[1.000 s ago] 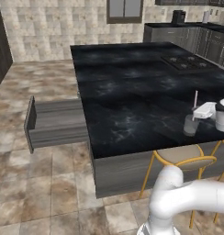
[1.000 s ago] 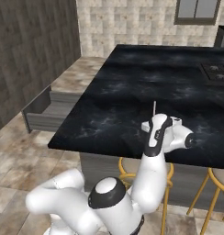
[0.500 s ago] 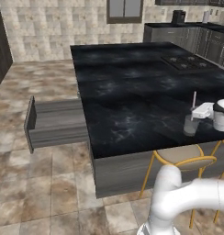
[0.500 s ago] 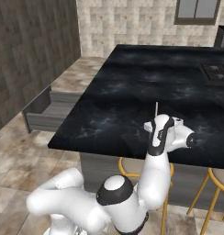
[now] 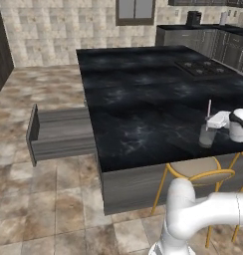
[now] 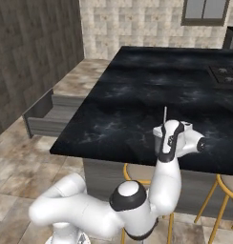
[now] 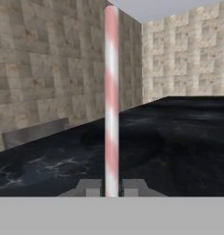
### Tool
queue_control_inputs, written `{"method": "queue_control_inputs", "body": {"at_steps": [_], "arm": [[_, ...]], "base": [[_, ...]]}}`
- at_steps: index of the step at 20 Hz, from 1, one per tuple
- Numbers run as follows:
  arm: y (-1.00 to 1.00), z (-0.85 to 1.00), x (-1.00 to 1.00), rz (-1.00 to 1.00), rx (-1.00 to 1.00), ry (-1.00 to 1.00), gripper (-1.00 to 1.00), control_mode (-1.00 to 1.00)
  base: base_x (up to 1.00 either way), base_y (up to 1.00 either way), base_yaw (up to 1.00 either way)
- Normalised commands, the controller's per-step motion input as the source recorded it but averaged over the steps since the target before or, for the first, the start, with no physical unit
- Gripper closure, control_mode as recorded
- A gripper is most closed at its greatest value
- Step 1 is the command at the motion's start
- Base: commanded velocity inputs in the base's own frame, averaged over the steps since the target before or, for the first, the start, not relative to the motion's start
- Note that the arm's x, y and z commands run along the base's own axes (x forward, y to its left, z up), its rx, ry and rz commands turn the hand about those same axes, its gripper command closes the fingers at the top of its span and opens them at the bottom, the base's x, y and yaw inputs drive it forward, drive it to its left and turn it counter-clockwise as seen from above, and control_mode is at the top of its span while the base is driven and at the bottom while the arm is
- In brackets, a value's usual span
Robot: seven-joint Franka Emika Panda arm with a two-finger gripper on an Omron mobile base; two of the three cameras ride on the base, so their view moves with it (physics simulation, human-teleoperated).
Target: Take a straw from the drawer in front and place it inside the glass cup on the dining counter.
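My gripper [image 5: 216,121] is shut on the straw [image 5: 209,107], a thin pink-and-white striped stick held upright. It hovers just over the glass cup [image 5: 206,136], a small clear tumbler near the right front edge of the black dining counter [image 5: 143,94]. The hand hides the straw's lower end, so I cannot tell whether it is inside the cup. In the hand view the straw [image 7: 111,101] rises from between the two fingertips [image 7: 88,187]. The right base view shows the straw [image 6: 165,114] sticking up above the hand. The grey drawer [image 5: 59,132] stands pulled open at the counter's left end.
Yellow-legged stools [image 5: 198,172] stand under the counter's front edge below the cup. A cooktop [image 5: 200,67] is set into the far right of the counter. Tiled floor [image 5: 49,199] lies open to the left around the drawer [image 6: 51,116].
The arm's elbow has shifted a little to the right. The hand and the straw stay almost still over the cup.
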Motion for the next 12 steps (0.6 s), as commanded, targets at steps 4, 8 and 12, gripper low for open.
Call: {"method": "queue_control_inputs", "body": {"at_steps": [4, 8, 12], "arm": [[-0.22, -0.04, 0.13, 0.04, 0.0, 0.0, 1.0, -1.0], [-0.2, -0.19, 0.26, 0.04, 0.0, 0.0, 1.0, -1.0], [-0.13, -0.23, 0.29, 0.04, 0.0, 0.0, 1.0, -1.0]], "base": [[0.0, 0.0, 0.0], [0.0, 0.0, 0.0], [0.0, 0.0, 0.0]]}}
